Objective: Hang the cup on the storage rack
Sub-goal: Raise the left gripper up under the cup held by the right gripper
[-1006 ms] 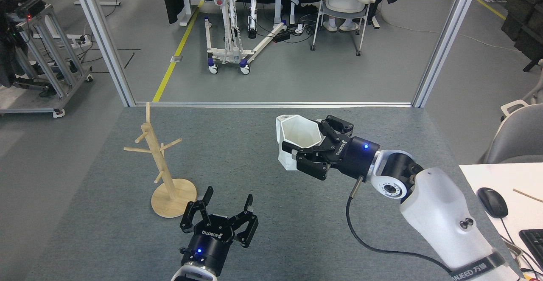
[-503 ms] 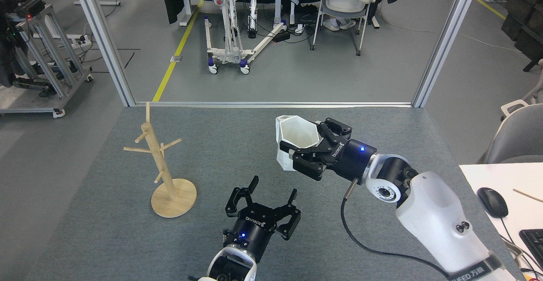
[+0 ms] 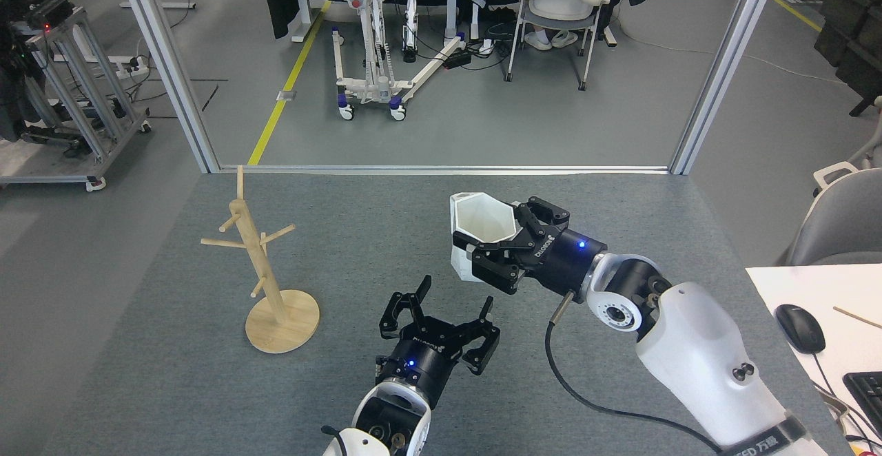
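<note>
Nearest the front edge of the grey carpeted worktop [image 3: 172, 387], the robot's left black gripper [image 3: 451, 315] hangs with its fingers spread wide and nothing between them, pointing up and toward the far edge, just short of the cup and below it in the view. Beyond it, about midway across the worktop and right of centre, the right black gripper [image 3: 493, 246] is closed on the white faceted cup with the hexagonal rim [image 3: 480, 235], its fingers clamped over the right side of the rim and wall, so the cup is held clear of the surface with its mouth tilted up toward the camera. The small handle cannot be made out from here. Well apart to the left, near the left edge, stands the light wooden mug tree with a round disc base, slim pole and angled pegs [image 3: 256, 256]; every peg is bare. The step in hand looks like a transfer between the two arms, or the carry toward the rack; the cup is lifted but not yet hung. The next move probably calls for the empty left gripper to take the cup by a part that leaves the handle free, and then for the handle to be lined up with a peg on the side of the pole facing the cup.
</note>
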